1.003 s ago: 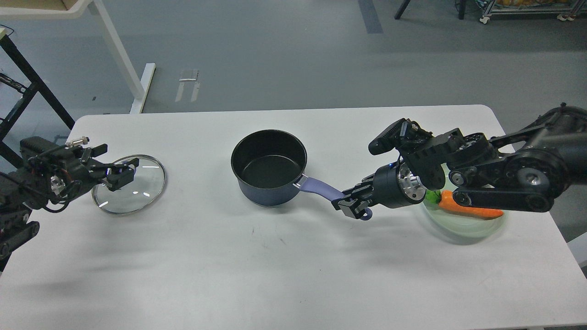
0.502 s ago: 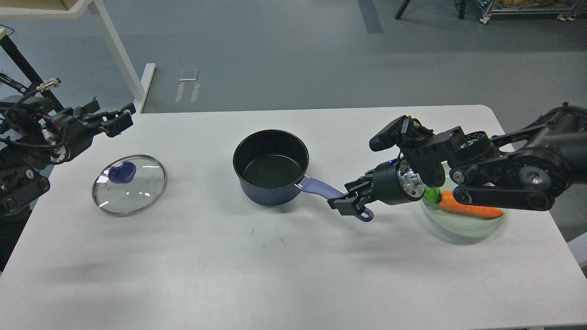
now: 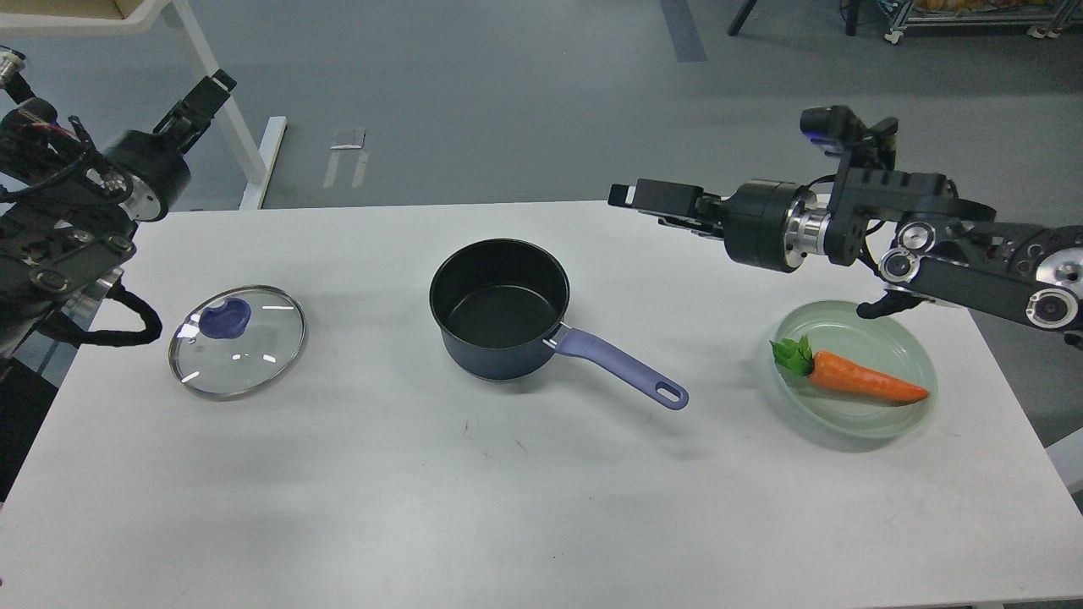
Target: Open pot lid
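Left of the pot (image 3: 497, 308), lid (image 3: 238, 340) flat on table (image 3: 508, 507), knob up, so pot stands open; handle free; carrot (image 3: 863, 382) on plate (image 3: 918, 359) to its right; left gripper (image 3: 201, 99) and right gripper (image 3: 656, 199) raised clear, holding nothing, jaw gaps unreadable.

On the white table (image 3: 525, 507) there is one dark blue saucepan with a purple handle (image 3: 499, 309), one round glass lid with a purple knob (image 3: 238, 341), one pale green round plate (image 3: 854, 423) and one orange carrot with green leaves (image 3: 863, 381).
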Tool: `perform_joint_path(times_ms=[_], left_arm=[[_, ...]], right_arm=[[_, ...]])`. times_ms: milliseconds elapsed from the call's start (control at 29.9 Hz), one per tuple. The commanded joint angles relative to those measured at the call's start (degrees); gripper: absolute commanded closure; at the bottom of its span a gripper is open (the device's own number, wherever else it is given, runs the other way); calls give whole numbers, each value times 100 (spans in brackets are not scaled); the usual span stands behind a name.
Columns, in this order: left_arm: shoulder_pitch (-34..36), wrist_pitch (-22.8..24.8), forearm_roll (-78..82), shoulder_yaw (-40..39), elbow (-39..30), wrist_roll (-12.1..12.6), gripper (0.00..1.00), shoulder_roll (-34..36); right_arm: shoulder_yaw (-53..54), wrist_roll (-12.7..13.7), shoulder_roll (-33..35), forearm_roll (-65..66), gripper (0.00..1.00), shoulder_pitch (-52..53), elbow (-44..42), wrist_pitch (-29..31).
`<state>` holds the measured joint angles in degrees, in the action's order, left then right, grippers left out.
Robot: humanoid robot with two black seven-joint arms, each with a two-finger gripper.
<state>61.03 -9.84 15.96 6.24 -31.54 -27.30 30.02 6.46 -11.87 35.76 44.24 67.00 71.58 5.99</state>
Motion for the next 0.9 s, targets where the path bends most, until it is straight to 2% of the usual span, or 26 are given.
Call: perform_joint_path(times_ms=[0, 201, 268, 401, 468, 702, 870], left_arm=[[-118, 8, -812, -333, 25, 23, 1, -312], [-214, 26, -1498, -869, 43, 32, 1, -743], [-293, 262, -1770, -1124, 43, 67, 1, -848], [-539, 1131, -2201, -1520, 34, 85, 1, -980], [-654, 1405, -2351, -1669, 34, 76, 1, -1068], [-970, 1836, -2632, -2328, 43, 67, 1, -1174], [-979, 1916, -2940, -2426, 16, 58, 1, -1165]], right_arm=[[1302, 18, -34, -65, 0, -617, -363, -19], [2385, -43, -420, -774, 0, -1171, -1136, -28], [2623, -52, -491, -1398, 0, -1329, -1391, -19], [2948, -52, -526, -2601, 0, -1584, -1725, -28], [3010, -52, -666, -3296, 0, -1690, -1997, -11], [3115, -43, -1246, -4809, 0, -1822, -2789, 69], [3783, -8, -1809, -5435, 0, -2033, -3123, 77]])
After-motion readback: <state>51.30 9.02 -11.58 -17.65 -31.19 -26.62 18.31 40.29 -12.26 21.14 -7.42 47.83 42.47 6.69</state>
